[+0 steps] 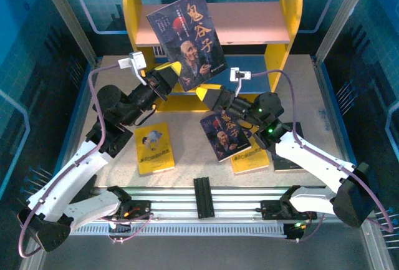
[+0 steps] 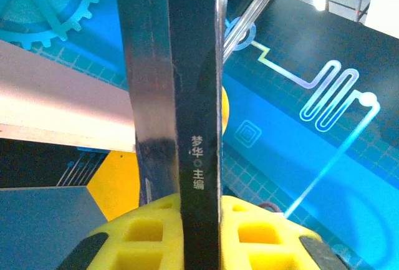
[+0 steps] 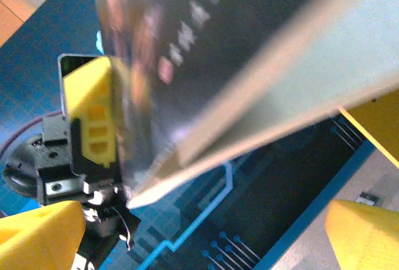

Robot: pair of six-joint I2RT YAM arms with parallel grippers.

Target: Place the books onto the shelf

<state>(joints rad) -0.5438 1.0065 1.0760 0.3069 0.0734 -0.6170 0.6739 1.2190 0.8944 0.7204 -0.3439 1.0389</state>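
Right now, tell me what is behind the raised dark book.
Behind the raised dark book stands the shelf; its pink upper board shows on either side. The board's stretch directly behind the cover is hidden.

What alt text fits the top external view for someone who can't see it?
The left fingers hold a dark portrait book up before the yellow-sided shelf, right fingers open near its lower corner. A yellow book and another dark book lie on the table.
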